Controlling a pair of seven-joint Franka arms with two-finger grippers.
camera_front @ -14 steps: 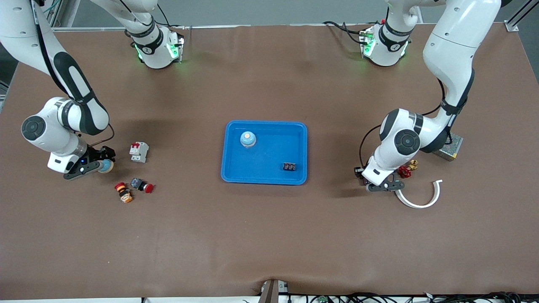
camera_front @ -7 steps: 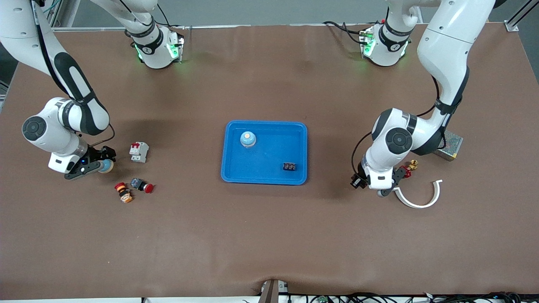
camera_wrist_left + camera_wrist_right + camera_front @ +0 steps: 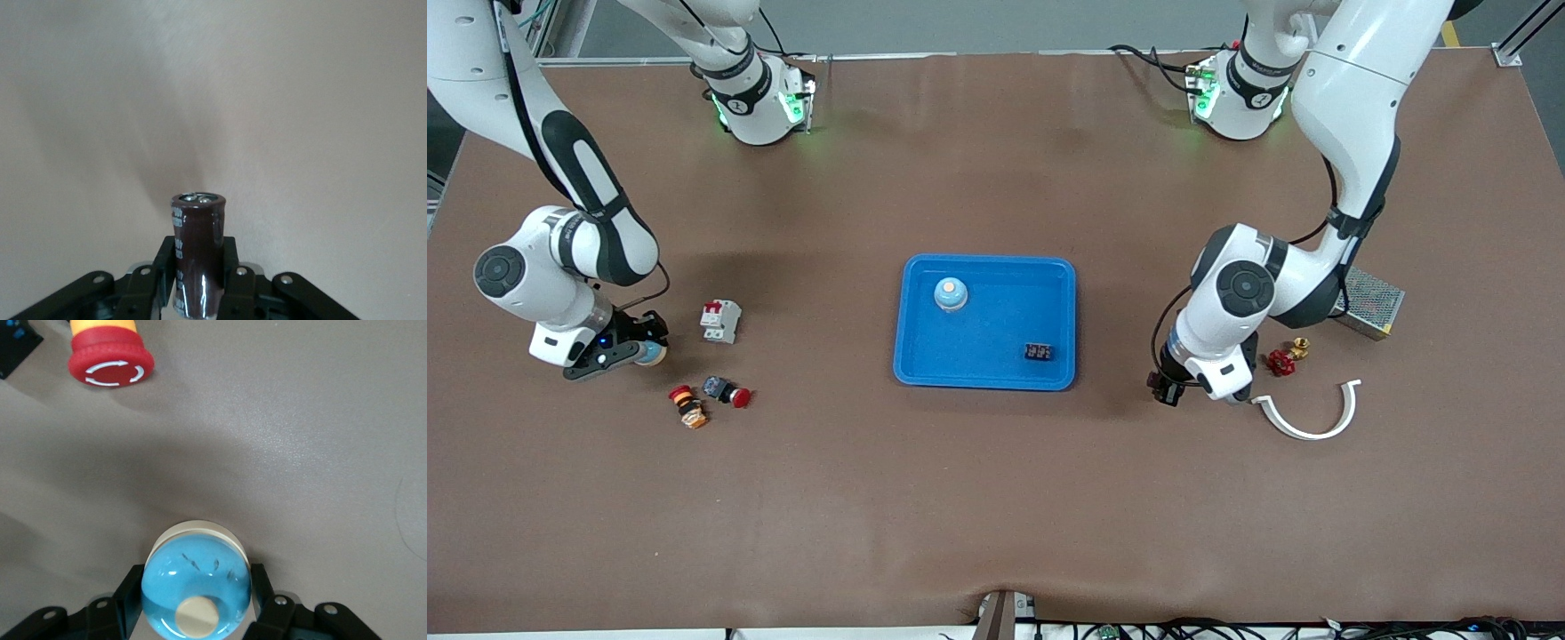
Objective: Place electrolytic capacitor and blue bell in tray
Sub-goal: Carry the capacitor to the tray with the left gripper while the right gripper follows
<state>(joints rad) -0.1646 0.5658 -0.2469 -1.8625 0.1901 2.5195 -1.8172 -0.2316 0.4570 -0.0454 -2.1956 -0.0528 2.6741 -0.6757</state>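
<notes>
Right pincer point(image 3: 193, 613) now clamping bell point(image 3: 195, 590)

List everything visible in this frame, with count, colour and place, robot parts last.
tray: 1, bright blue, table centre.
blue bell: 2, light blue; one in the tray, one in the right gripper.
black block: 1, in the tray.
capacitor: 1, dark brown, in the left gripper.
breaker: 1, white and red, right arm's end.
push buttons: 2, red-capped, nearer the camera than the breaker.
valve: 1, red and brass, left arm's end.
curved strip: 1, white, beside the valve.
mesh box: 1, metal.
left gripper: shut on the capacitor.
right gripper: shut on a bell.
</notes>
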